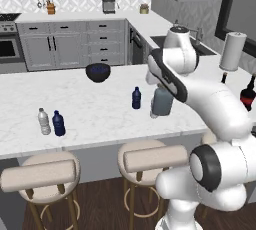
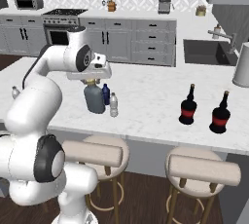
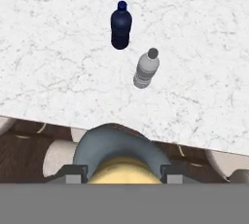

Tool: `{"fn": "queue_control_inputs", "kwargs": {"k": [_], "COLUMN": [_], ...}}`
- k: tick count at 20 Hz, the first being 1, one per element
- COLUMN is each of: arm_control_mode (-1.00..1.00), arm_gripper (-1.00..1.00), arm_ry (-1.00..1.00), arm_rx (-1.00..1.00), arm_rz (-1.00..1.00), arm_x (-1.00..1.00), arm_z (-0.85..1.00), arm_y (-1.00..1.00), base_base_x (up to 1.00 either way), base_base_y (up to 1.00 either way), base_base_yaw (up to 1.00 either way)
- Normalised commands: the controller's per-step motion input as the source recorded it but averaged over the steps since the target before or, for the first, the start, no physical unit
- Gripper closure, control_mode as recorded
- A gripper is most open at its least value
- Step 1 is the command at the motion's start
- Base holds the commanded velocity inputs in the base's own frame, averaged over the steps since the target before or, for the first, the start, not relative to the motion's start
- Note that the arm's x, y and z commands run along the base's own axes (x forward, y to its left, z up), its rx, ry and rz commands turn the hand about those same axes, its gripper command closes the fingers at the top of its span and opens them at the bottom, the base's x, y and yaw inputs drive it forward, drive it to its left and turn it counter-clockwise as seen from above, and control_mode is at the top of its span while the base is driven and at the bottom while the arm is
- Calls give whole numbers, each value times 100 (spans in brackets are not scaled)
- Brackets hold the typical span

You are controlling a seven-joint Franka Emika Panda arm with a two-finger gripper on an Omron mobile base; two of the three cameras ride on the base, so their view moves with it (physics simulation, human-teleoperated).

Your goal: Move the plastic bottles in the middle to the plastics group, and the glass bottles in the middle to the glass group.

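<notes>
My gripper (image 2: 90,82) is shut on the short neck of the big grey-blue glass bottle (image 2: 94,99), whose tan cap (image 3: 124,169) sits between the finger tips in the hand view. The bottle (image 1: 162,101) is upright near the counter's front edge. Just beyond it stand the middle's plastic bottles, a dark blue one (image 3: 120,26) and a clear-whitish one (image 3: 146,68), both upright. The plastics group, one whitish bottle (image 1: 44,121) and one dark blue bottle (image 1: 58,123), stands at the counter's left. The glass group, two dark red-labelled bottles (image 2: 188,105) (image 2: 220,112), stands to the right.
A black bowl (image 1: 98,72) sits at the counter's far side. A white paper-towel roll (image 2: 242,65) stands by the sink (image 2: 209,52) at the right. Padded stools (image 2: 92,152) line the front edge of the marble counter (image 2: 146,121).
</notes>
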Motion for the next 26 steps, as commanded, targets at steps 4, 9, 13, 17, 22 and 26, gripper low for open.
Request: {"fn": "queue_control_inputs", "kwargs": {"k": [4, 9, 13, 17, 22, 26], "arm_control_mode": [-100, -100, -100, -100, -100, -100], "arm_gripper": [100, 100, 100, 100, 100, 100], "arm_ry": [-16, -16, -6, 0, 30, 47], "arm_rx": [3, 0, 0, 0, -6, -13], "arm_rz": [6, 4, 4, 1, 0, 0], "arm_x": [-92, -21, 0, 0, 49, 61], "arm_z": [8, 12, 16, 4, 30, 18], "arm_y": [-78, -97, -98, -85, -36, -5], "base_base_x": [0, 0, 0, 0, 0, 0], "base_base_y": [0, 0, 0, 0, 0, 0], "base_base_yaw": [0, 0, 0, 0, 0, 0]}}
